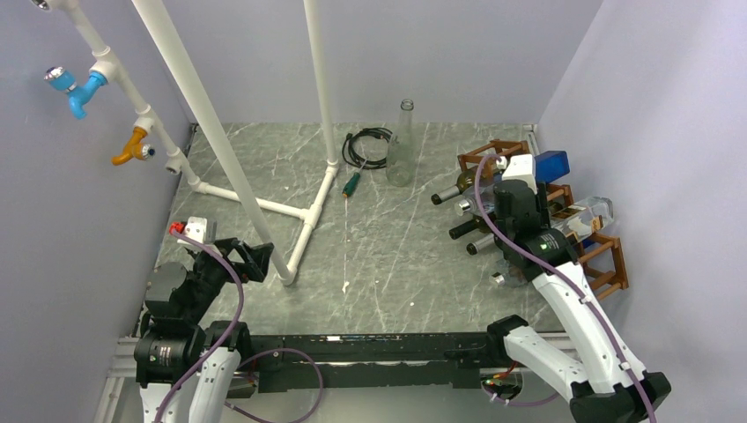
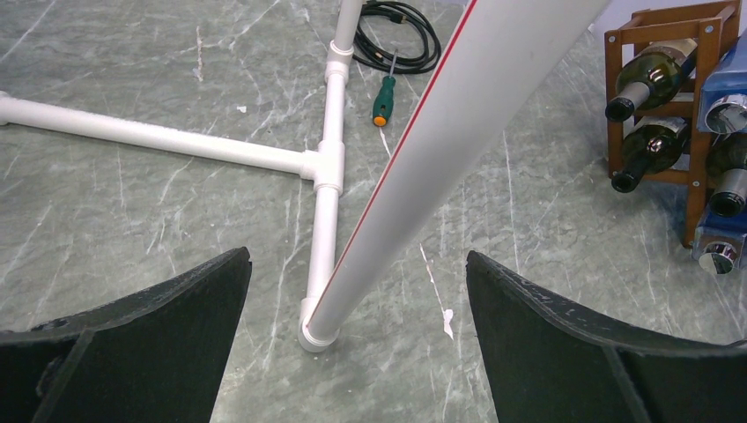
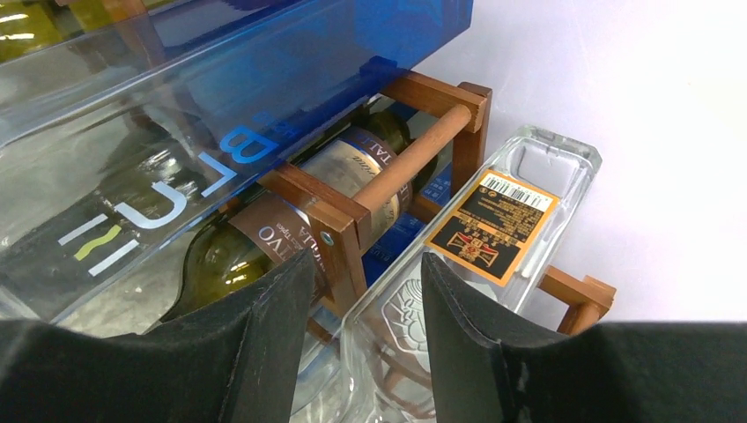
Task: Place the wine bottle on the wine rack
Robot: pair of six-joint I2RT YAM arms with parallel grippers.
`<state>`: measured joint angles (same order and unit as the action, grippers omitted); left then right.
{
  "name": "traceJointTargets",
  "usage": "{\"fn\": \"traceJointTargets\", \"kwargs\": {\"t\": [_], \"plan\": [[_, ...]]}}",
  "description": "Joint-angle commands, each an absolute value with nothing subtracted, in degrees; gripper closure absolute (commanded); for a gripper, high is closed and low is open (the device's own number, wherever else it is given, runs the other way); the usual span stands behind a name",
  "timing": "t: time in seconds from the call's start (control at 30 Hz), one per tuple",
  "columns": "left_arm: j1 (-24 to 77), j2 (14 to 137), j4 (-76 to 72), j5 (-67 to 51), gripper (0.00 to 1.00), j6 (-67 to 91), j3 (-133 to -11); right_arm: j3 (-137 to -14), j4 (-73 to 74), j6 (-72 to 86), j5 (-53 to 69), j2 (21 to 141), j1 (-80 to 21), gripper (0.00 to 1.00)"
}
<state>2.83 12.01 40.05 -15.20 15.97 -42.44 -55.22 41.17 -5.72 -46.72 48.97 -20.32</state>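
The reddish-brown wine rack (image 1: 610,264) stands at the right wall; its bars also show in the right wrist view (image 3: 414,152) and the left wrist view (image 2: 661,19). A clear square wine bottle (image 3: 493,220) with an orange-and-black label lies on its upper bars, base toward the wall (image 1: 592,214). My right gripper (image 3: 361,264) is over the bottle's neck end, jaws partly closed on either side of it; the contact is hidden. A green bottle (image 3: 264,238) and a blue bottle (image 3: 220,97) fill neighbouring cells. My left gripper (image 2: 357,264) is open and empty at the near left (image 1: 251,260).
A white PVC pipe frame (image 1: 264,207) stands on the left half, one slanted pipe (image 2: 440,150) right before my left gripper. A tall empty glass bottle (image 1: 403,145), a black cable coil (image 1: 366,145) and a green screwdriver (image 1: 351,184) lie at the back.
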Motion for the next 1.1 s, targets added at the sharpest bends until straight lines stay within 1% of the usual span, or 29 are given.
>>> {"fn": "traceJointTargets", "kwargs": {"t": [0.0,0.27,0.4,0.67,0.83,1.07], "plan": [[2.88,11.36,38.13,-16.00,0.02,16.18,-43.24,-54.48,35.98,-6.87,-48.24,50.66,-19.80,0.49],[3.21,11.01,38.14,-15.82,0.02,16.20,-43.24,-52.63,32.93,-3.89,-45.58,53.12,-17.81,0.50],[3.41,10.99,38.14,-15.82,0.02,16.18,-43.24,-51.23,30.86,-3.29,-44.94,53.87,-16.72,0.53],[3.52,10.85,38.13,-15.82,0.02,16.25,-43.23,-47.94,27.01,-2.11,-43.67,53.33,-16.36,0.68],[3.52,10.73,38.14,-15.73,0.02,16.24,-43.24,-47.89,26.92,2.55,-39.89,54.83,-16.00,0.73],[3.58,10.54,38.15,-15.86,0.02,16.22,-43.24,-49.01,24.30,4.23,-39.32,57.01,-15.99,0.80]]}}
